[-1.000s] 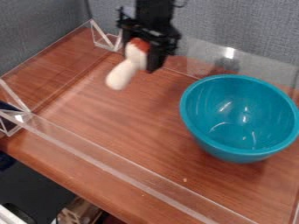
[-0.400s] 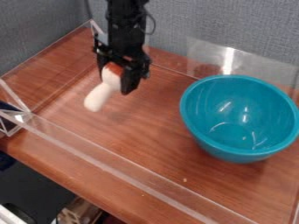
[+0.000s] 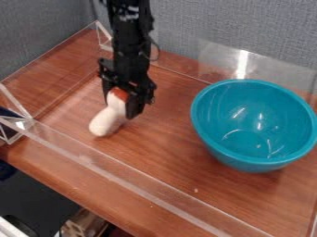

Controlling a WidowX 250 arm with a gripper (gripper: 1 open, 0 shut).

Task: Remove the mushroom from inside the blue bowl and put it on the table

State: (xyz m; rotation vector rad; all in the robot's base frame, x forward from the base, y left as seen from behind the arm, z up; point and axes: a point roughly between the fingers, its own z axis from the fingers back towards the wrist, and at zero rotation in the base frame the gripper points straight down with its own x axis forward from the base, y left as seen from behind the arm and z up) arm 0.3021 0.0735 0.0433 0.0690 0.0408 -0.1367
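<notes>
mushroom (image 3: 109, 118) | clamped in pincer (image 3: 122, 100) | stem on wooden table (image 3: 161, 139) | grey backdrop

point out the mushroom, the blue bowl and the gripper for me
mushroom (image 3: 106, 120), camera view, on its cream stem
blue bowl (image 3: 221, 134), camera view, on its near-left inner wall
gripper (image 3: 124, 101), camera view, between its fingertips, jaws shut on the mushroom's cap
</notes>
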